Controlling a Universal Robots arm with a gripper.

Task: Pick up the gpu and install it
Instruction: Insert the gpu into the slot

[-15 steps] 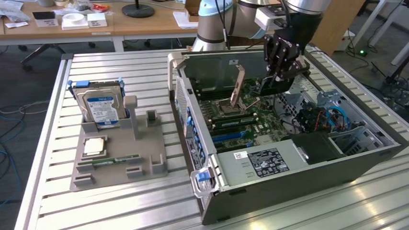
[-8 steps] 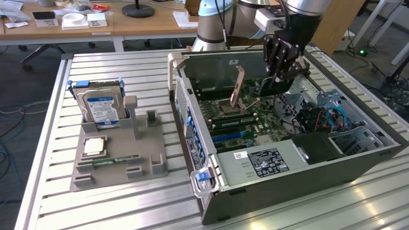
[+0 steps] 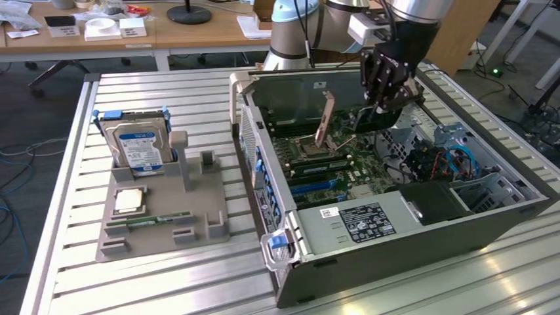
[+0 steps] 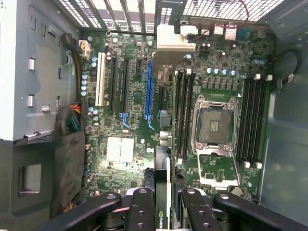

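Note:
The gpu (image 4: pixel 163 179) is held edge-on between my fingers (image 4: pixel 140 211), a narrow dark strip with a green logo and a silver bracket at its far end. My gripper (image 4: pixel 162 212) is shut on it. In the exterior view the gripper (image 3: pixel 382 108) hangs inside the open computer case (image 3: pixel 262 164), above the motherboard. There the gpu (image 3: pixel 328 121) shows as a dark shape at the gripper's fingers. The card hovers over the board between the blue expansion slot (image 4: pixel 149 86) and the memory slots (image 4: pixel 183 115), apart from both.
An empty CPU socket (image 4: pixel 214 127) lies beside the card. The power supply (image 3: pixel 368 220) and cables (image 3: pixel 437 161) fill the case's near end. On the slatted table (image 3: pixel 175 282), a grey holder (image 3: pixel 206 230) carries a hard drive (image 3: pixel 140 147), a CPU chip (image 3: pixel 130 200) and a memory stick (image 3: pixel 157 218).

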